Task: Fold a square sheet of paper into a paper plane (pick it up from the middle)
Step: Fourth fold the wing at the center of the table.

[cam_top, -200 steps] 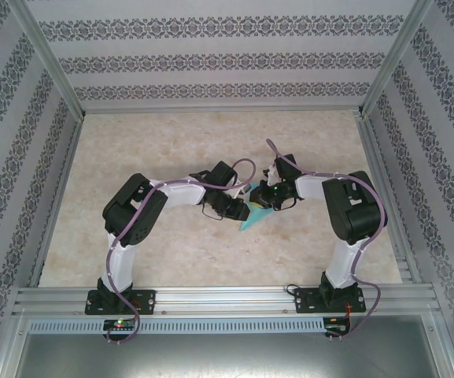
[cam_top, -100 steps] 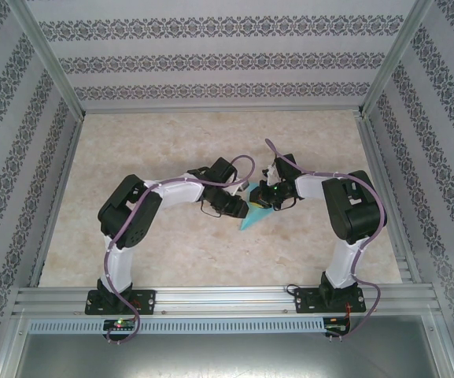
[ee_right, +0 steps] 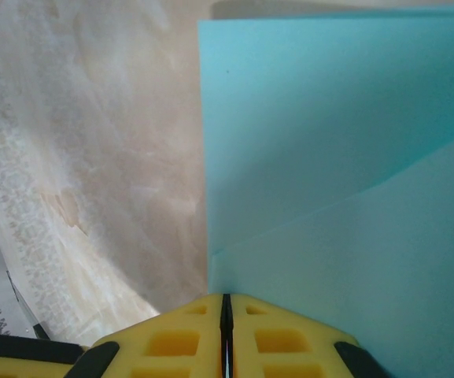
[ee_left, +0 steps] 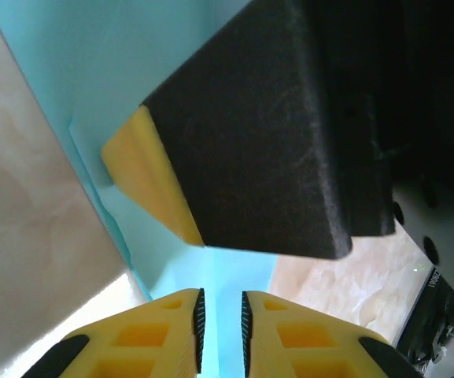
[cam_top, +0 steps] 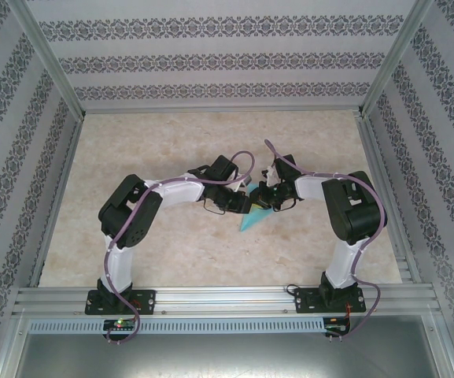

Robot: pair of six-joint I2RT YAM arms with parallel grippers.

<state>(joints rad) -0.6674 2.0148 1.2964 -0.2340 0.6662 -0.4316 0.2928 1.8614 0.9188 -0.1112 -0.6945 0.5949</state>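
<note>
1. The paper point(ee_right: 329, 157) is light turquoise, plain and smooth. It is already folded, and one layer lies over another along a slanting edge.
2. From above, the paper point(cam_top: 251, 218) is a small pointed shape at mid-table, between the two wrists. Its tip points toward the near edge.
3. The right gripper point(ee_right: 227, 315) has its yellow jaws pressed together on the paper, which fans out from between them.
4. The left gripper point(ee_left: 220, 331) has its jaws a narrow slit apart, with turquoise showing in the slit. I cannot tell whether they pinch the paper.
5. In the left wrist view, a black finger point(ee_left: 274, 142) of the right gripper covers much of the paper point(ee_left: 69, 47). Its yellow pad lies against the sheet.
6. From above, both grippers hide the paper's upper part, so its full outline is unclear.
7. I cannot tell whether the tip touches the table point(cam_top: 171, 252).
</note>
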